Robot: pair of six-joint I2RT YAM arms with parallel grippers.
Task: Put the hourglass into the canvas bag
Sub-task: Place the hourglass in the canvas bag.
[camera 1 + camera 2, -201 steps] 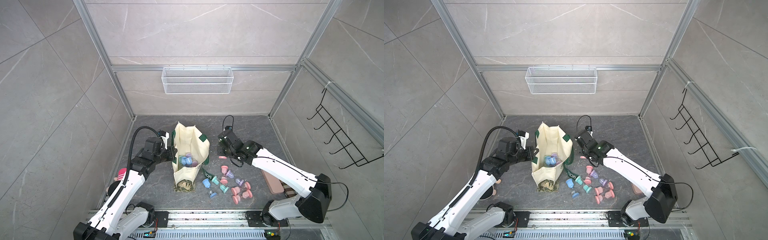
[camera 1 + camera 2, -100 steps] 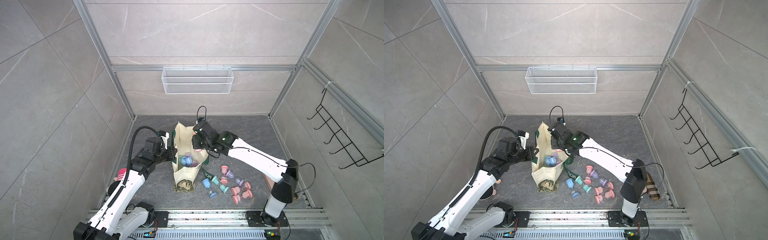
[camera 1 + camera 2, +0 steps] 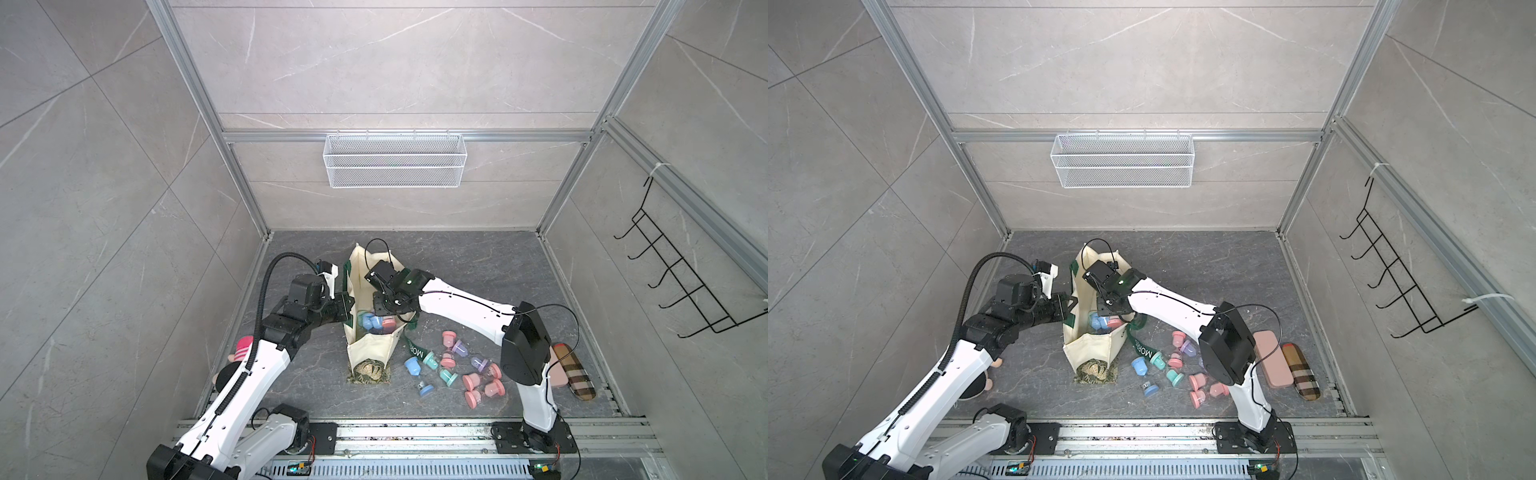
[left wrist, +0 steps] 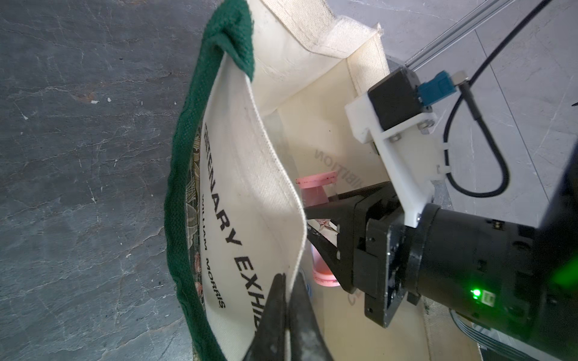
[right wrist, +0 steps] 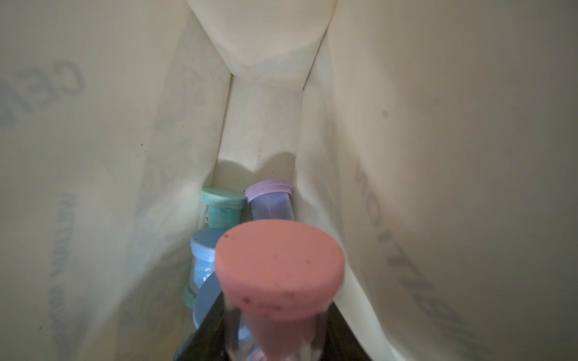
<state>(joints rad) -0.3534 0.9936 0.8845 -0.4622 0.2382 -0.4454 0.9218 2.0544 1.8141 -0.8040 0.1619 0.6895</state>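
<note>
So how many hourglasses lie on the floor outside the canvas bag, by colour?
Pink round-capped sand hourglasses: 3
Purple round-capped sand hourglass: 1
Teal round-capped sand hourglass: 1
Blue round-capped sand hourglass: 1
Total: 6

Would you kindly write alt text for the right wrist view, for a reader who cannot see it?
The right gripper holds a pink hourglass inside the cream canvas bag, its round cap filling the foreground. Deeper in the bag sit a blue hourglass, a teal hourglass and a purple hourglass.
</note>
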